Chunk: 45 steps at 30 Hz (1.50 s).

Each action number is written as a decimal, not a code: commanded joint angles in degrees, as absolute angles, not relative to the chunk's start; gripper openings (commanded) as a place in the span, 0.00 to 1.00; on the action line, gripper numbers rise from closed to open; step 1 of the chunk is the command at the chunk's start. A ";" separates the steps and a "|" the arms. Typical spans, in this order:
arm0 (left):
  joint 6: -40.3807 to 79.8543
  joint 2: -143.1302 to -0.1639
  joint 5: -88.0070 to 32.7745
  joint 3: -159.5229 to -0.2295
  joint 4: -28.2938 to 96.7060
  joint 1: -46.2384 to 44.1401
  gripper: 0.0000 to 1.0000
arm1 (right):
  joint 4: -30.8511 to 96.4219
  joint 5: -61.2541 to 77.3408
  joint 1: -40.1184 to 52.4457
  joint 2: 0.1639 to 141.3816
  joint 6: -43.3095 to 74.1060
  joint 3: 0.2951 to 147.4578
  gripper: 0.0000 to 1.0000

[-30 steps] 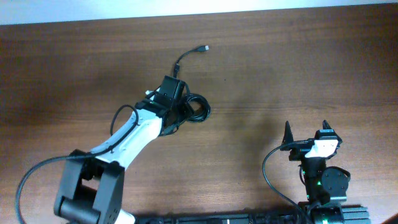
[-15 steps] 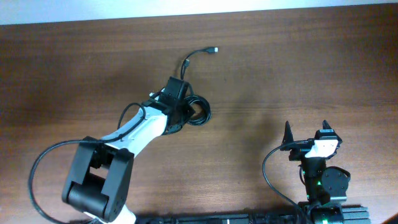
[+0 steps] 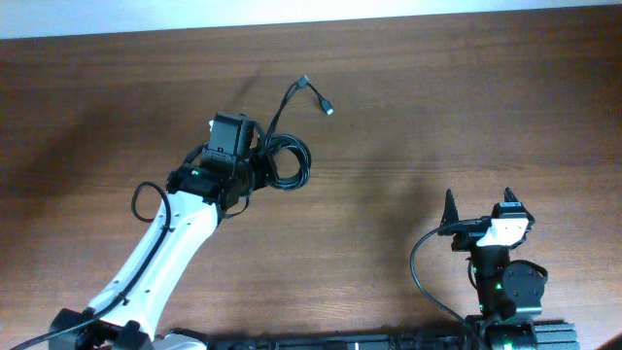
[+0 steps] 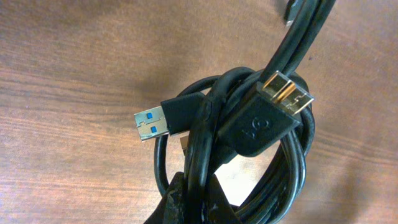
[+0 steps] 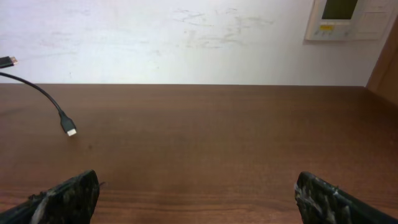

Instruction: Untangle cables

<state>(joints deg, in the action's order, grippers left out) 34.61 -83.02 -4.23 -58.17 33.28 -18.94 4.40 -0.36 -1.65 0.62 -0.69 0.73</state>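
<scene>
Toward the far edge of the bench (image 3: 437, 107), left of centre, your left gripper (image 3: 259, 163) is clamped on the cables (image 3: 288, 160), a black coil of loops bunched just beside its fingers. From the overhead camera the coil reads only as a dark knot, with one loose end (image 3: 290, 95) arching toward the far edge and dropping to a small pale plug (image 3: 330, 110). The left wrist camera shows what the overhead view cannot. A flat silvery plug with blue inserts (image 4: 152, 123) juts left out of the loops, and a wider plug with a brassy tip (image 4: 277, 102) lies across the top of them. The strands run down into the dark fingertips (image 4: 186, 202) at the bottom of that view, and the coil casts a soft shadow on the wood. Near the near edge, toward the right corner, your right gripper (image 3: 478, 202) has its fingers spread wide. Its own camera shows the two fingertips (image 5: 68, 196) far apart over bare wood. It takes in the white wall (image 5: 186, 37), a pale wall panel (image 5: 351, 18) and, at the left, the loose end hanging above the tabletop.
</scene>
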 commanded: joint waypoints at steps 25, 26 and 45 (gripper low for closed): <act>37.69 -80.97 -10.33 -58.43 39.92 -18.68 0.00 | 2.74 26.68 -1.13 0.36 61.45 0.32 0.99; 37.69 -80.97 -10.33 -58.43 39.92 -18.68 0.00 | 2.72 29.06 -1.13 0.36 67.13 0.32 0.99; 39.68 -80.97 -10.35 -58.43 40.18 -18.68 0.00 | 21.98 39.77 -1.13 35.09 42.92 28.67 0.99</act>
<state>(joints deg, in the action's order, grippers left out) 37.34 -82.37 -9.69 -58.17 40.47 -18.94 21.61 35.97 -1.61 30.24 47.53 25.91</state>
